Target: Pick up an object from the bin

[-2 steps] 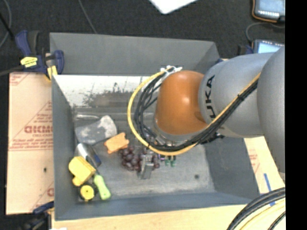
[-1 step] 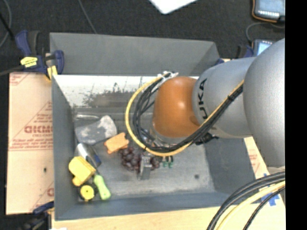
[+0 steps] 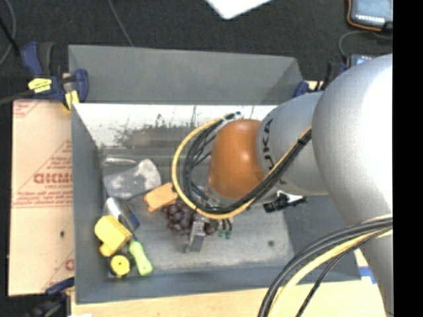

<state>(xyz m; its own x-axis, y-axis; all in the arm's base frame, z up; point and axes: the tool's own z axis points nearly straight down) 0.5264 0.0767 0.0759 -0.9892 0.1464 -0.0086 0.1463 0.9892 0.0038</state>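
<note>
Where arm [image 3: 317, 144] hangs, purple grapes [image 3: 176, 216] sit nr bin [image 3: 264, 246] ctr.

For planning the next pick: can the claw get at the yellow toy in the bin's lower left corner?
Probably yes: bare bin floor lies between the claw and the yellow toy, though a green piece lies right beside it.

A dark purple cluster of grapes [image 3: 176, 217], small and knobbly, is pictured lying on the grey bin floor just beside the claw [image 3: 196, 238], on its view-left side.
</note>
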